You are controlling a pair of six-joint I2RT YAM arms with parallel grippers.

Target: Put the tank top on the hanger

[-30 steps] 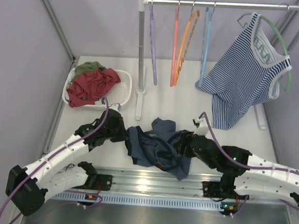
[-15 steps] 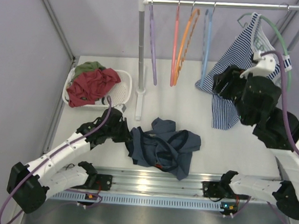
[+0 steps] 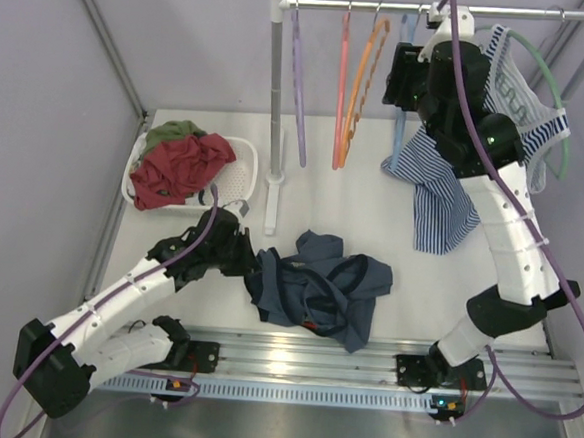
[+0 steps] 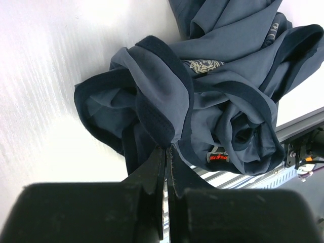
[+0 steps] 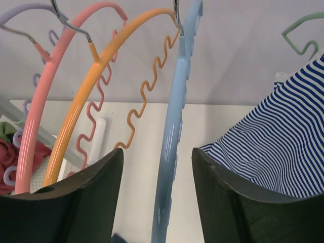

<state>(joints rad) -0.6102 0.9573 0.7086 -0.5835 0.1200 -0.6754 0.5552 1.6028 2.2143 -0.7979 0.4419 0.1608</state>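
The white table [image 3: 354,198] carries a clothes rack [image 3: 272,97] at its far side; the rail's right end is cut off by the picture's edge; the right arm rises to the rail and hides part of the striped tank top [image 3: 444,195], which hangs from a green hanger [image 3: 553,92]. The tank top [image 3: 317,286] lies bunched on the table near the front edge, so crumpled that neck and armholes cannot be told apart; a small red label [image 4: 217,158] shows on it, its print too small to read. The left gripper [image 3: 244,259] is pinched tight on a dark hem fold of it [image 4: 166,152]. The hanger [image 3: 397,136] hangs on the rail beside an orange hanger [image 3: 361,89]; from above its upper half is covered by the right gripper [image 3: 402,81]. In the wrist view that gripper [image 5: 157,157] stands wide, one finger on either side of the hanger [image 5: 172,126] with a gap on both sides; the hanger's foot runs out of frame.
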